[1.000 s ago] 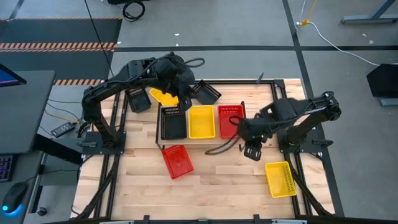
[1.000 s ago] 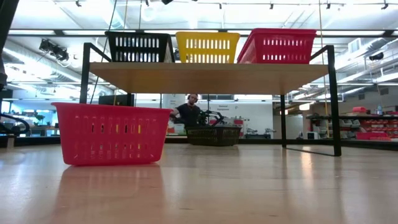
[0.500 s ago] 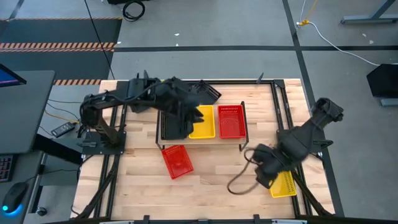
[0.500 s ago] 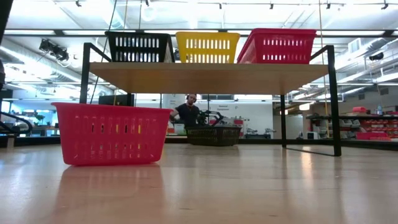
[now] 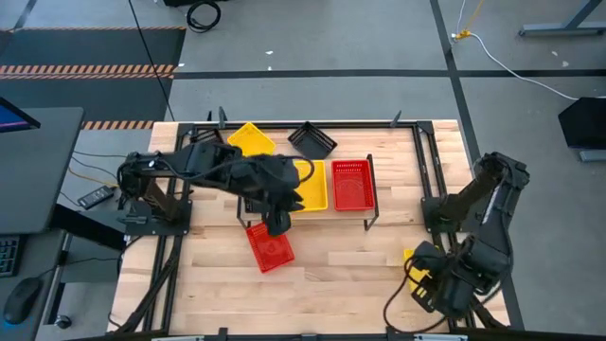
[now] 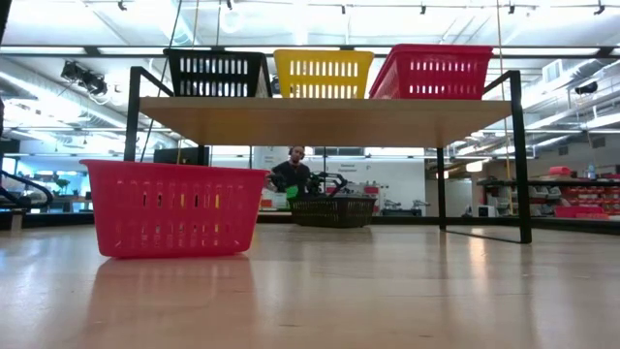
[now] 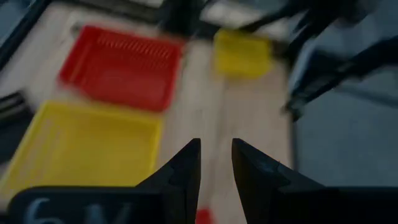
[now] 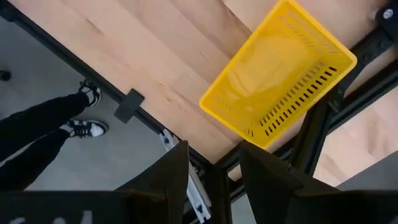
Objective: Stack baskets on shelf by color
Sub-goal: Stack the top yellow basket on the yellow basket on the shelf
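Observation:
The shelf [image 6: 329, 121] carries a black basket [image 6: 215, 73], a yellow basket [image 5: 311, 188] and a red basket [image 5: 352, 184] side by side. Another red basket [image 5: 270, 246] sits on the table in front of the shelf. My left gripper [image 5: 277, 225] hovers open between the shelf's near edge and that red basket; the arm covers most of the shelf's black basket from above. My right gripper [image 5: 440, 289] hovers open over the near right corner, beside a yellow basket [image 8: 280, 74] that rests flat on the table.
A yellow basket [image 5: 248, 139] and a black basket [image 5: 312, 140] lie on the table behind the shelf. A person's legs [image 8: 43, 137] stand just past the near table edge. A person sits in the room beyond [image 6: 291, 174]. Bare wood lies near centre.
My left gripper has swung from the yellow basket behind the shelf, across the shelf, toward the near edge, ending above the red basket on the table. My right gripper has left the shelf's red basket and moved toward the near right corner, over the yellow basket there.

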`<action>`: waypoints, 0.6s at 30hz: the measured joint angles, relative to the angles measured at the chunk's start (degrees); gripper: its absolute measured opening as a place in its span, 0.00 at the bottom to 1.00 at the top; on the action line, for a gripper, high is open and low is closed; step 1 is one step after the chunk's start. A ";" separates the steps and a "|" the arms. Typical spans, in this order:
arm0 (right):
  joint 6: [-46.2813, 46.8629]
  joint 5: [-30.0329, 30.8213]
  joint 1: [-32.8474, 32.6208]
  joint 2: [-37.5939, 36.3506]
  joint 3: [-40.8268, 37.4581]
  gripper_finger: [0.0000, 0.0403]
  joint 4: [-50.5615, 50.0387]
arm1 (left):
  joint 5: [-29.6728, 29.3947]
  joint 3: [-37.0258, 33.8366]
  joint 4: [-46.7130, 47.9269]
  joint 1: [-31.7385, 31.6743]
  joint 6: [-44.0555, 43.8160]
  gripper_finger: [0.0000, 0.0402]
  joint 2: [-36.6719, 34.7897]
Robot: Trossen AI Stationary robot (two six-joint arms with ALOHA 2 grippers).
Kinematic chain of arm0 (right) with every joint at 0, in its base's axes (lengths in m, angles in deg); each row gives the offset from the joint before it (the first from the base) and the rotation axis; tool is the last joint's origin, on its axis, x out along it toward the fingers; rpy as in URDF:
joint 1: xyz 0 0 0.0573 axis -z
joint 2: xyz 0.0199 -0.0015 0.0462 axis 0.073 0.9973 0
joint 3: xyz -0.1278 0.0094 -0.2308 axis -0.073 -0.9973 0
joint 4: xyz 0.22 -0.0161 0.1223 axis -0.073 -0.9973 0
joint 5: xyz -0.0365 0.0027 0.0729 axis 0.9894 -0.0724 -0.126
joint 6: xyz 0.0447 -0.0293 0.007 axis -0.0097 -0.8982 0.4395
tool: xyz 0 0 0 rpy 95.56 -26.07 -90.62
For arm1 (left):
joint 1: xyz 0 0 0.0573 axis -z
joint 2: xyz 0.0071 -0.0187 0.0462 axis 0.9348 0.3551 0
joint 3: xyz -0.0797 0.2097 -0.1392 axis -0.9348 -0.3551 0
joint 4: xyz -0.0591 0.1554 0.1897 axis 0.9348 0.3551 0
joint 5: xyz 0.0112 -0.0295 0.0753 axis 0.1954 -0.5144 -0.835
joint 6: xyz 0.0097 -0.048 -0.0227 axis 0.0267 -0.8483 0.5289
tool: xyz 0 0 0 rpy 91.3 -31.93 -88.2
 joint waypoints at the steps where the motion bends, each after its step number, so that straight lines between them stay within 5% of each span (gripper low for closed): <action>1: 0.76 0.54 -0.35 0.00 -0.18 0.37 0.30 | -2.47 0.00 3.52 0.18 -0.41 0.24 -0.02; 4: 2.50 2.66 -0.75 0.02 -0.52 0.37 1.01 | -9.68 0.00 16.34 -1.51 -3.98 0.24 -0.39; 6: 3.40 3.71 -0.73 0.02 -0.55 0.37 2.26 | -8.80 0.07 22.41 -5.18 -4.87 0.24 -0.95; 10: 3.07 5.90 0.03 0.02 -0.55 0.37 4.06 | -2.67 0.21 21.46 -14.23 0.60 0.26 -2.34; 18: 2.23 6.07 2.41 0.02 -0.57 0.37 4.00 | 0.23 0.48 21.69 -35.77 12.03 0.29 -1.60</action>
